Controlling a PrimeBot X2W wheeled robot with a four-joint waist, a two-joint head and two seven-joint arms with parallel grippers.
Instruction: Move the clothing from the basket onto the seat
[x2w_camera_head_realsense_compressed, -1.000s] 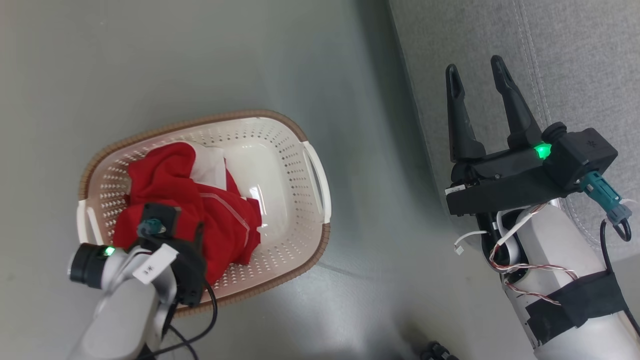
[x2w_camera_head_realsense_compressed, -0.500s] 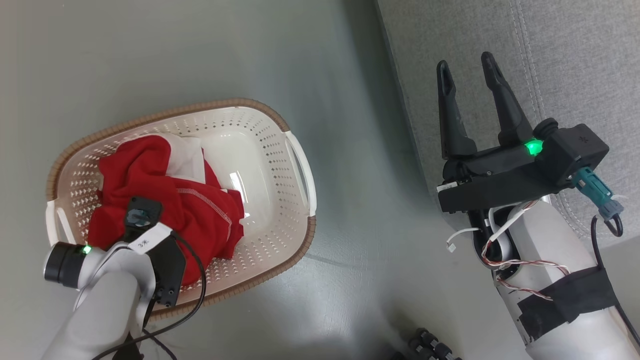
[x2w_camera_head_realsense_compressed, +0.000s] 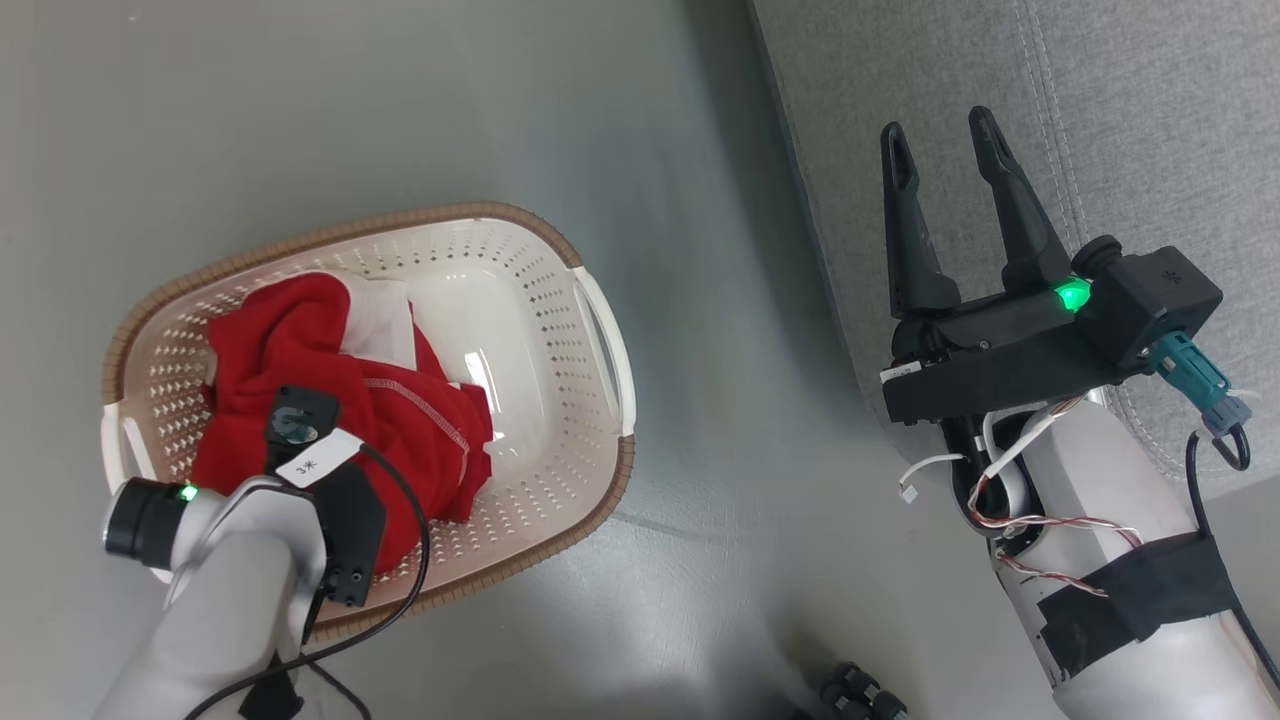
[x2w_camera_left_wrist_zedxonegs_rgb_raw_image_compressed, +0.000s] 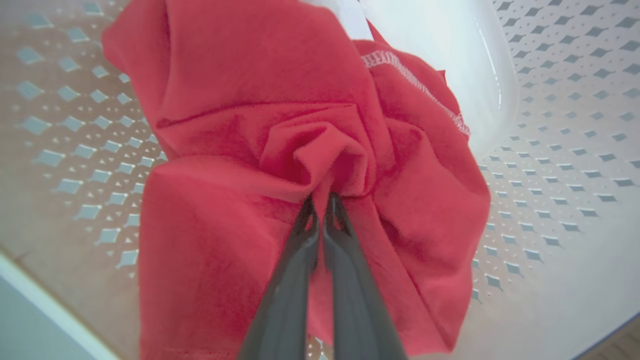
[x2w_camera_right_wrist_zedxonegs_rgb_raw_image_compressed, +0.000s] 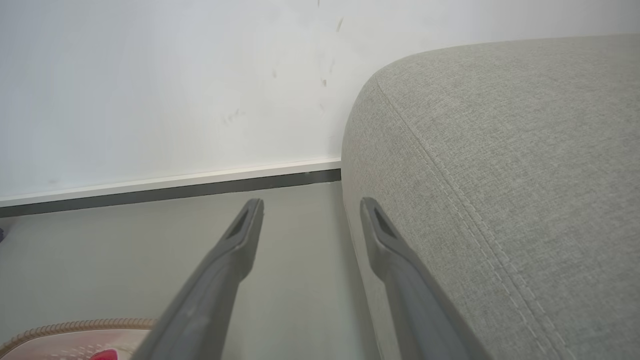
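Note:
The red clothing (x2w_camera_head_realsense_compressed: 300, 350) lies bunched in the left half of the cream basket (x2w_camera_head_realsense_compressed: 330, 237), white trim showing at its top. In the left wrist view my left gripper (x2w_camera_left_wrist_zedxonegs_rgb_raw_image_compressed: 320, 199) is shut on a raised fold of the clothing (x2w_camera_left_wrist_zedxonegs_rgb_raw_image_compressed: 240, 100), above the perforated basket wall (x2w_camera_left_wrist_zedxonegs_rgb_raw_image_compressed: 550, 150). From the head view, the left wrist (x2w_camera_head_realsense_compressed: 310, 470) hides those fingers. My right gripper (x2w_camera_head_realsense_compressed: 938, 140) stands open and holds nothing, above the left edge of the grey seat (x2w_camera_head_realsense_compressed: 1130, 110). Seen from the right wrist, that gripper (x2w_camera_right_wrist_zedxonegs_rgb_raw_image_compressed: 310, 206) points along the seat (x2w_camera_right_wrist_zedxonegs_rgb_raw_image_compressed: 500, 150) side.
Grey floor (x2w_camera_head_realsense_compressed: 700, 480) separates basket and seat. A white wall (x2w_camera_right_wrist_zedxonegs_rgb_raw_image_compressed: 150, 75) with a skirting board stands beyond the floor. Small dark parts (x2w_camera_head_realsense_compressed: 850, 695) sit at the bottom edge. The basket's brown rim (x2w_camera_right_wrist_zedxonegs_rgb_raw_image_compressed: 75, 327) peeks into the right wrist view.
The whole head view has shifted, so the camera moved. The left gripper stays on the red clothing in the basket, and the right gripper stays open beside the seat.

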